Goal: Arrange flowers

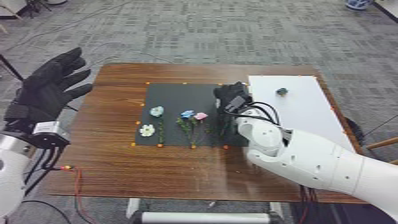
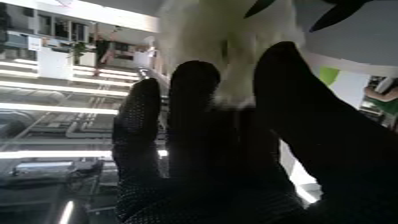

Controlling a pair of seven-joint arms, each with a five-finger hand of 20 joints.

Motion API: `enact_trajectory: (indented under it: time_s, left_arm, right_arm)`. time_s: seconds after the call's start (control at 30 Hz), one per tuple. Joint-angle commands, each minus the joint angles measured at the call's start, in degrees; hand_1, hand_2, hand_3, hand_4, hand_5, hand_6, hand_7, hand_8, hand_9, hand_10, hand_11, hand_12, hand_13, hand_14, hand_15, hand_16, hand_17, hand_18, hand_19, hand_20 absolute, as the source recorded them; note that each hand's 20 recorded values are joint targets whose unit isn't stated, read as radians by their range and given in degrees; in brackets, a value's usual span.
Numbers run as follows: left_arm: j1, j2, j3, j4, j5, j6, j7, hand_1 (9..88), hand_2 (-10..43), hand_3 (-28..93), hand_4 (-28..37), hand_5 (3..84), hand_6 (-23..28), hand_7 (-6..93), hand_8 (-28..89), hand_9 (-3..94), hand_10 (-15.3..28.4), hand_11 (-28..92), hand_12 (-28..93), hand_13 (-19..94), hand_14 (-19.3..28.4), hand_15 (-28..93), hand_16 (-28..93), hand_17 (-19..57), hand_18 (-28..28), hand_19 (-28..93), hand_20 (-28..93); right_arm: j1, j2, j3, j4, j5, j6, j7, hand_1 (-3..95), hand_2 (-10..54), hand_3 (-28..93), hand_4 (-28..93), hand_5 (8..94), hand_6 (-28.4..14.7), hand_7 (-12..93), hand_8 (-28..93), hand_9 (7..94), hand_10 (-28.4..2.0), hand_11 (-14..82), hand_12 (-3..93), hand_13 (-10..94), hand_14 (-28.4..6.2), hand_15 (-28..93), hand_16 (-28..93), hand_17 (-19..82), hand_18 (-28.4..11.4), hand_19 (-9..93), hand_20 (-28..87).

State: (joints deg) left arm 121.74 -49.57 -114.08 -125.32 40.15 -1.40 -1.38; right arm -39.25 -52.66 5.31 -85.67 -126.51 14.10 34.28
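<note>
Grey carpet (image 1: 222, 30) runs behind the brown worktop (image 1: 115, 165). Left of it, the left hand (image 1: 43, 87) is raised with its fingers spread, holding nothing. Rightward of those fingers, on the dark mat (image 1: 169, 95), the white flower (image 1: 147, 130) lies closest to the near edge, just beside the stem of the pale blue flower (image 1: 156, 111). Next come the blue flower (image 1: 187, 114) and the pink flower (image 1: 201, 116), their heads side by side, between the left hand's fingers and the right's but much nearer the right's.

Over the right part of the mat is the right hand (image 1: 233, 92), with thin green stems (image 1: 222, 132) showing on its wrist side, away from its fingertips. From the right wrist, its fingers look straight, the thumb standing apart from them, and a pale fuzzy shape (image 2: 226, 35) fills the space around their tips (a white bloom, I'd guess). Whether they bear any of its weight I cannot tell. Past those fingers to the right, a small dark green piece (image 1: 282, 92) sits on the white sheet (image 1: 302, 115).

Picking up a flower seems to be the step in hand. Next, the thumb and fingers should close lightly on a stem rather than the petals, then lift it clear of its neighbours, probably toward the sheet.
</note>
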Motion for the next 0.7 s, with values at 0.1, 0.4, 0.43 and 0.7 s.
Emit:
enact_trajectory:
  time_s: [0.1, 0.4, 0.43, 0.7]
  left_arm:
    - [1.96, -0.9, -0.51, 0.13, -0.6, 0.23, -0.69, 23.6, -4.0, 67, -28.3, 20.0, 0.1, 17.8, -8, 14.9, 8.7, 16, 21, 5, 11.9, 40, -4, -11.9, 20.3, 38, 9]
    - [3.01, -1.4, -0.46, -0.11, -0.75, 0.44, -0.56, 23.7, -3.9, 67, -28.3, 20.0, 0.3, 17.4, -8, 14.7, 8.8, 16, 21, 5, 12.2, 40, -4, -12.1, 20.4, 38, 9]
    - [3.19, -1.5, -0.49, -0.16, -0.75, 0.51, -0.49, 23.7, -3.9, 67, -28.3, 20.0, 0.3, 17.3, -8, 14.7, 8.8, 15, 21, 5, 12.1, 40, -4, -12.1, 20.4, 38, 9]
    - [4.92, -2.51, -1.06, -0.94, -0.66, 1.13, -0.27, 23.8, -3.8, 67, -28.3, 20.1, 0.5, 17.1, -8, 14.8, 9.0, 16, 22, 5, 12.2, 40, -4, -12.1, 20.4, 38, 9]
  right_arm:
    - [2.01, 0.33, 0.18, -2.14, -0.33, -3.52, -0.1, 39.7, -9.5, 92, -28, 43.5, -1.5, 36, -16, 46.1, -11.5, 31.7, 24.8, 49, -7.6, 72, 37, 23, -18.7, 77, 51]
    - [3.27, -0.15, 0.65, -3.19, -1.31, -2.15, 1.53, 36.6, -9.5, 93, -26, 38.1, -4.8, 27, -13, 40.0, -13.2, 24.6, 23.6, 45, -10.4, 74, 30, 21, -19.1, 76, 51]
    - [3.52, -0.01, 0.49, -3.52, -1.26, -0.99, 2.23, 36.1, -9.5, 93, -25, 36.2, -5.4, 26, -13, 38.3, -13.7, 24.1, 23.7, 44, -10.7, 75, 28, 21, -19.1, 76, 51]
    - [-1.83, 6.1, 10.37, -11.44, 2.88, 3.26, -7.11, 34.9, -9.5, 93, -24, 23.1, -6.3, 22, -10, 28.1, -16.2, 32.4, 29.4, 39, -12.5, 78, 26, 20, -18.8, 77, 51]
